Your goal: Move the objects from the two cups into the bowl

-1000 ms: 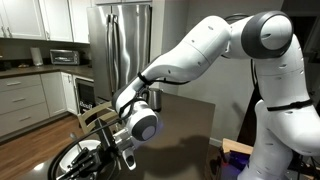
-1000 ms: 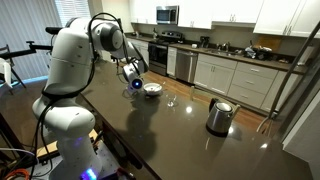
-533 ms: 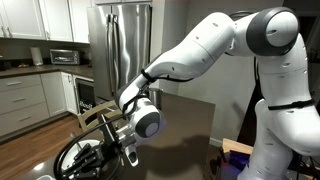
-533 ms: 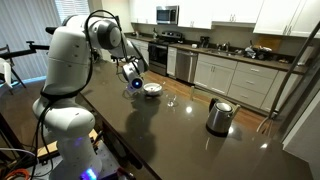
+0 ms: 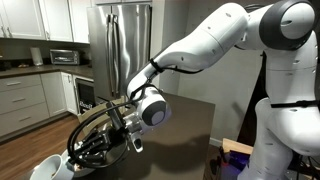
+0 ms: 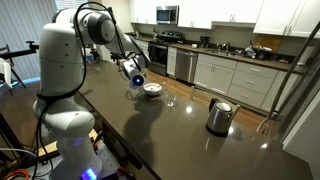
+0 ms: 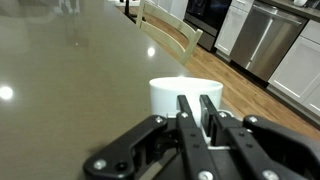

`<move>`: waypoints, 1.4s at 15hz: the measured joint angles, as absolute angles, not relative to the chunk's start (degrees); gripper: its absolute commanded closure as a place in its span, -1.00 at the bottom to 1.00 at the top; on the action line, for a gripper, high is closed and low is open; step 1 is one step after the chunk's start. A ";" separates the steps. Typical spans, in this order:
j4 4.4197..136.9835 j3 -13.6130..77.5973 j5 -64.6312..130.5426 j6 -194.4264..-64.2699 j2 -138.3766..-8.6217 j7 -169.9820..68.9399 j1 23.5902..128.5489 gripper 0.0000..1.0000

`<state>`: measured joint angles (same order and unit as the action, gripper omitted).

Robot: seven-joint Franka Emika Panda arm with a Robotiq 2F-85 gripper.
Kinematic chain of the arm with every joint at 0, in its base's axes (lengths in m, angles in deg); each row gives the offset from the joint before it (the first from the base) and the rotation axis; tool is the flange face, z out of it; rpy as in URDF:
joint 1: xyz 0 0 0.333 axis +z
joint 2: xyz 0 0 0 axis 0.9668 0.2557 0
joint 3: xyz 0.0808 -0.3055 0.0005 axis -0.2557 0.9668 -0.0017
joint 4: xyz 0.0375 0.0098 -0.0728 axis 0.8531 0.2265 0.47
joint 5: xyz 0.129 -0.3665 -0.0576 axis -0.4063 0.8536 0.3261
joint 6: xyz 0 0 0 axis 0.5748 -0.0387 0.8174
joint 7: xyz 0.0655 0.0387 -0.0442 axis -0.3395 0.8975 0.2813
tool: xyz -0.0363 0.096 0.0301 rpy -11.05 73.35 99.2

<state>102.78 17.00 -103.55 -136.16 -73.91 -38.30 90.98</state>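
Note:
In the wrist view my gripper (image 7: 198, 112) is shut, its two black fingers pinching the handle of the whitish cup (image 7: 172, 92). The cup's inside is hidden, so the objects are out of view. In an exterior view the gripper (image 6: 135, 81) hangs just above the dark table, right beside the white bowl (image 6: 153, 90), from which a thin utensil sticks out. The clear glass tumbler (image 6: 172, 100) stands a little past the bowl. In an exterior view the wrist (image 5: 150, 108) fills the middle, with a whitish rounded shape (image 5: 48, 168) low at the left.
A steel kettle (image 6: 219, 116) with a black handle stands farther along the dark table (image 6: 150, 135). A pale wooden chair (image 7: 170, 38) sits at the table's far edge. Kitchen cabinets and a steel fridge (image 5: 120, 45) line the background.
The arm has swung and the wrist has shifted up and sideways with the cup still pinched. A whitish shape has come into view low at the left of an exterior view.

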 measured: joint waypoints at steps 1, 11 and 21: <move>102.88 17.40 -103.56 -136.47 -74.18 -38.94 90.97 0.87; 102.84 19.60 -103.63 -139.13 -74.95 -42.93 90.95 0.87; 101.52 22.40 -108.31 -145.93 -75.08 -54.18 90.75 0.87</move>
